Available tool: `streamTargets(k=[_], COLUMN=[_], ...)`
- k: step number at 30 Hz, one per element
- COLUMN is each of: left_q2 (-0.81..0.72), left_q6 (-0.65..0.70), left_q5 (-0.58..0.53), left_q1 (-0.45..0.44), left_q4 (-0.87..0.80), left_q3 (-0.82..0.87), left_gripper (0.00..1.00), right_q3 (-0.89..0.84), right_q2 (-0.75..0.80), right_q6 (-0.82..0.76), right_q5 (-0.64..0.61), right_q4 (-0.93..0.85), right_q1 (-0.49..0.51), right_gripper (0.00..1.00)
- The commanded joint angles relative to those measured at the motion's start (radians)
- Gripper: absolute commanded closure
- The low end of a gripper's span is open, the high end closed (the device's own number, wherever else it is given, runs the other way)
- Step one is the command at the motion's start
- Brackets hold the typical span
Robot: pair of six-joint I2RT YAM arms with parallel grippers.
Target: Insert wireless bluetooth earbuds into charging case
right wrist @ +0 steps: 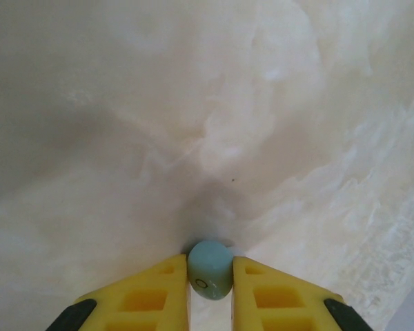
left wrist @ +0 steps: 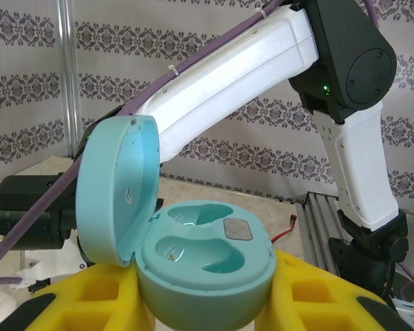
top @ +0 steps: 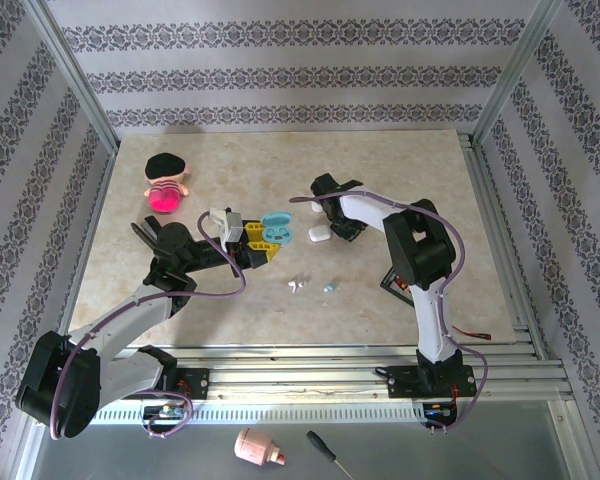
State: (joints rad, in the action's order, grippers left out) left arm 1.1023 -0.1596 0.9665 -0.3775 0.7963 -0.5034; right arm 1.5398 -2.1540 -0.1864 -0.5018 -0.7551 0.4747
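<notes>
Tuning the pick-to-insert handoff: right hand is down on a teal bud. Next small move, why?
Probably lift the right hand straight up: it pinches the teal earbud at the table, and the left hand holds the teal case open, both wells empty.

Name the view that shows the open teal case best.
The left wrist view is best. The teal case sits large and close there, with its lid up and both wells visible. The top view shows it small and from above, with the lid open.
</notes>
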Motion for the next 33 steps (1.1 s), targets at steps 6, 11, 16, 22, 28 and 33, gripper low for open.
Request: streamTargets(k=[6, 11, 16, 22, 28, 33], left_q2=[0.004, 0.008, 0.012, 0.034, 0.047, 0.064], left_q6=[0.028, 0.035, 0.034, 0.025, 0.032, 0.032], left_q5=[-0.009, -0.016, -0.017, -0.008, -0.011, -0.013], left_q1=[0.014, 0.014, 0.014, 0.014, 0.015, 0.015], left_q4=[0.031, 0.039, 0.048, 0.072, 0.076, 0.089], left_q3=[-0.001, 0.004, 0.005, 0.003, 0.004, 0.001], left_gripper=[0.78, 0.78, 0.78, 0.78, 0.78, 0.78], right_q3=[-0.153, -0.287, -0.419, -0.524, -0.565, -0.586], right_q2=[0.268, 0.449, 0.572, 0.618, 0.656, 0.699], right_q6=[0.144, 0.271, 0.431, 0.543, 0.579, 0.622], right_q5=[0.28, 0.519, 0.839, 1.065, 1.184, 1.335], right_q4=[0.05, 0.099, 0.155, 0.232, 0.254, 0.266], right_q1=[-0.025, -0.068, -0.157, -0.221, -0.265, -0.277], right_gripper=[0.82, 0.82, 0.82, 0.83, 0.82, 0.82])
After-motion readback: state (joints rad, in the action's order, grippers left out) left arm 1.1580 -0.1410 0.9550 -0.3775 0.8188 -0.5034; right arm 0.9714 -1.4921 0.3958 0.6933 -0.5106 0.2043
